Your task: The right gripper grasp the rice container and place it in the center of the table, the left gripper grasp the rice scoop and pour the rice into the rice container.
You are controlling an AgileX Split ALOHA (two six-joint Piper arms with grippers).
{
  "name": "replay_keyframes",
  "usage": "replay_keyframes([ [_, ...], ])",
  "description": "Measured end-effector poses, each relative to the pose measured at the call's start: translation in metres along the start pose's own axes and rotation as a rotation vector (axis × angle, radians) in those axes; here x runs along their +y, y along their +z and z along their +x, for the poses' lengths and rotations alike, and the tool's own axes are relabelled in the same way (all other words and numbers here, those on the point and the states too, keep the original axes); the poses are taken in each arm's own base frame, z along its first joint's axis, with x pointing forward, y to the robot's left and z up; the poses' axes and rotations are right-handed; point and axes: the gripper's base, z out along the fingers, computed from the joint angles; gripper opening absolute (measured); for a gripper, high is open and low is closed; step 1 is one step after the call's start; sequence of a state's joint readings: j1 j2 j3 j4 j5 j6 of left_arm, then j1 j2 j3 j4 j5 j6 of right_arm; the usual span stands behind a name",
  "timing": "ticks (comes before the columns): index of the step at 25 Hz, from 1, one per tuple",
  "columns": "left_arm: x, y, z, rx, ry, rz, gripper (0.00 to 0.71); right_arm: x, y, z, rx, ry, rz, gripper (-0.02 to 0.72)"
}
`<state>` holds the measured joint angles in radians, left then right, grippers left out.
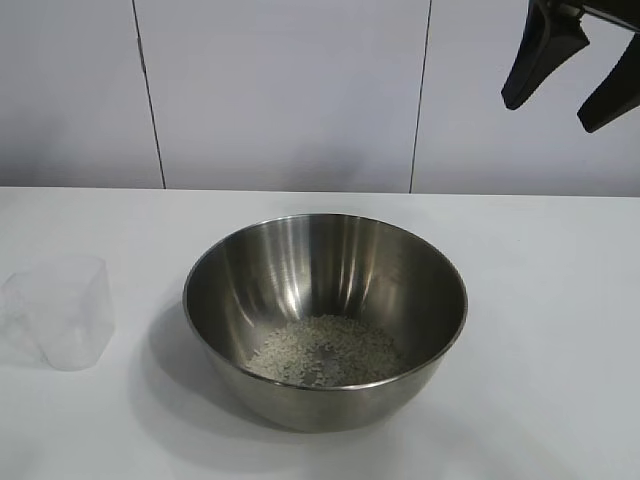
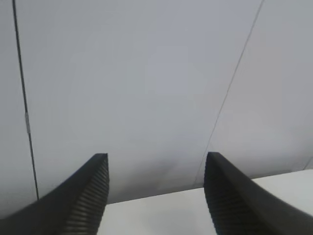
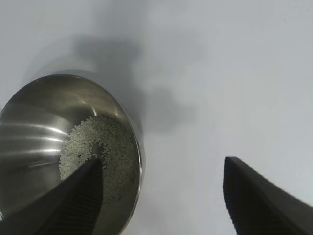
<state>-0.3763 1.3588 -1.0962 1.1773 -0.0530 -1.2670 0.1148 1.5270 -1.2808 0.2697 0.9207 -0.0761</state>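
Both jobs look done: white rice grains (image 1: 325,350) lie heaped in my wide steel bowl (image 1: 325,320) mid-bench (image 1: 560,300), clear plastic scoop (image 1: 62,310) standing empty beside it. My right claw (image 1: 572,75) hangs open above; my left claw (image 2: 156,196) gapes empty too.

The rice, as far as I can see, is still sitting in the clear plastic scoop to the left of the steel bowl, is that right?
Not quite: the rice lies in the bottom of the steel bowl, and the clear plastic scoop to its left looks empty. The exterior view shows this.

Steel rice container (image 1: 325,300) mid-table holding rice (image 1: 325,350), empty rice scoop (image 1: 65,312) upright nearby
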Motion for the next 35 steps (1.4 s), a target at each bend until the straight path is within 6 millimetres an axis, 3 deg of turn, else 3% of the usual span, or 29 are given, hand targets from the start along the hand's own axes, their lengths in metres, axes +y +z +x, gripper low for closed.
replay_keyframes([
  [7,0.000,0.000,0.001,0.007,0.153,0.000,0.423,0.000,0.000,0.000,0.000,-0.002,0.000,0.483],
  [9,0.002,0.000,0.001,0.012,0.121,-0.022,0.423,0.000,0.000,0.000,0.000,-0.002,0.000,0.483],
  [14,0.018,-0.002,0.007,0.057,-0.243,-0.199,0.423,0.000,0.000,0.000,0.000,-0.002,0.000,0.483],
  [19,0.026,-0.003,0.011,0.066,-0.634,-0.233,0.421,0.000,0.000,0.000,0.002,-0.002,0.000,0.483],
  [22,0.033,-0.003,0.012,0.059,-0.732,-0.244,0.401,0.000,0.000,0.000,0.004,-0.003,0.000,0.483],
  [27,0.032,0.014,0.034,0.169,-0.601,-0.278,0.327,0.000,0.000,0.000,0.004,-0.002,0.000,0.483],
  [32,0.020,0.041,0.076,0.512,-0.376,-0.317,0.317,0.000,0.000,0.000,0.004,-0.002,0.000,0.483],
  [35,0.009,0.055,0.084,0.701,-0.285,-0.208,0.316,0.000,0.000,0.000,0.004,-0.002,0.000,0.483],
])
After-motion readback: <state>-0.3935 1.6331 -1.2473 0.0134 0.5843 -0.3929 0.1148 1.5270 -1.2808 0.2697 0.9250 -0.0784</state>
